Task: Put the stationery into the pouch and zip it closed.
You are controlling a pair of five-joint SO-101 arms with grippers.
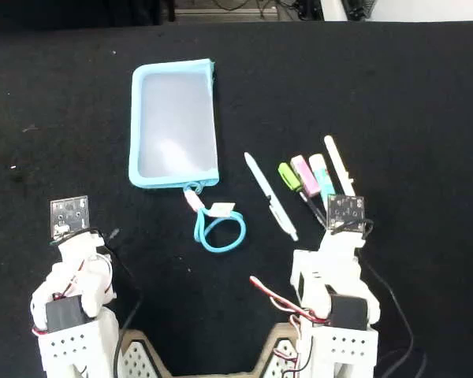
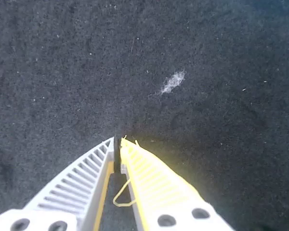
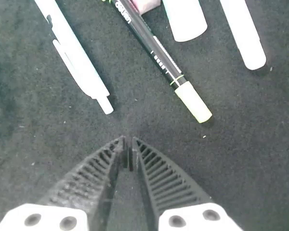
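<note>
A light-blue pouch [image 1: 173, 126] lies flat at the table's middle left, its blue wrist strap [image 1: 219, 231] looped off the near corner. To its right lie a white pen [image 1: 270, 195], green [image 1: 289, 176], pink [image 1: 305, 174] and teal [image 1: 322, 175] highlighters, and a white stick [image 1: 338, 164]. My right gripper [image 3: 128, 142] is shut and holds nothing, just short of the white pen [image 3: 77, 53] and a black pen [image 3: 166, 62] with a pale cap. My left gripper [image 2: 119, 142] is shut over bare cloth, near the table's front left.
Black cloth [image 1: 394, 102] covers the whole table. A small white lint fleck [image 2: 173, 82] lies ahead of the left gripper. Both arm bases [image 1: 71, 331] [image 1: 335, 331] stand at the front edge. Open cloth surrounds the pouch.
</note>
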